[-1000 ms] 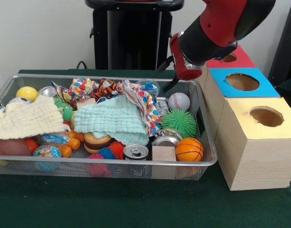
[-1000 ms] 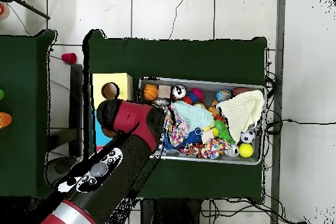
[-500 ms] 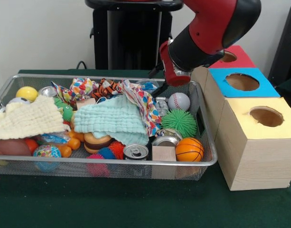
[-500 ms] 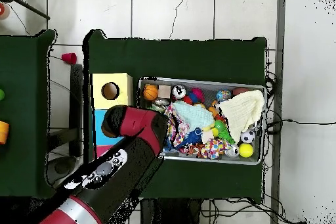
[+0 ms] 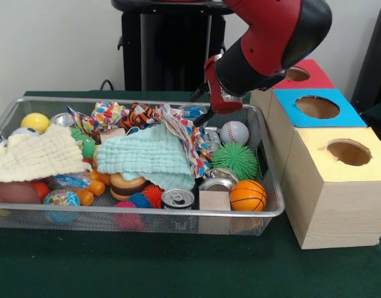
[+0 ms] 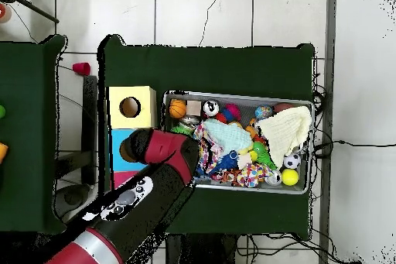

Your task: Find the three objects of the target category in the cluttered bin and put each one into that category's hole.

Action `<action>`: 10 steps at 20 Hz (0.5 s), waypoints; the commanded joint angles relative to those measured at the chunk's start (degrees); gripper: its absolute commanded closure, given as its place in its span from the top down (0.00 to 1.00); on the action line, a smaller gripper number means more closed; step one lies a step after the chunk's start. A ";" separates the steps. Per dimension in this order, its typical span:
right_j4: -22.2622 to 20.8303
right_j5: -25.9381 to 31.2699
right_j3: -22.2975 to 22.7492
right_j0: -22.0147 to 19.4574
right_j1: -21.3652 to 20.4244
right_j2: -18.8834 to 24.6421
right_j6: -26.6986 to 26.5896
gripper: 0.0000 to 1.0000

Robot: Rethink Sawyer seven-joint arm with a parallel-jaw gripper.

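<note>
You see the wire-mesh bin (image 5: 265, 155) on green cloth, packed with smooth balls, a spiky green ball (image 5: 234, 159), dented cans and waffle-textured cloths. The gripper (image 5: 206, 118) hangs over its far corner; its fingers are open. Three wooden boxes (image 5: 339, 192) with round holes flank it.

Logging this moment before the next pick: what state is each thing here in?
tool: above the bin's far right corner, open
wire bin: full of clutter
mint cloth: crumpled, draped over other items
cream cloth: spread over items at one end
can: upright, top opened
yellow box: hole empty
blue box: hole empty
red box: hole partly hidden by the arm
</note>
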 commanded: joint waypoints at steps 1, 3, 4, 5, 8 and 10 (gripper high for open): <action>1.84 -1.71 3.25 -2.29 1.83 10.18 7.95 1.00; 1.66 -1.82 3.17 -2.70 1.86 10.86 6.99 1.00; 1.62 -1.46 3.20 -3.00 1.79 11.38 6.40 1.00; 1.20 -0.96 2.97 -3.21 1.83 11.45 5.79 1.00; 0.86 0.34 3.24 -3.95 1.16 12.50 4.31 1.00; 0.80 0.66 3.40 -4.71 0.71 13.16 3.73 1.00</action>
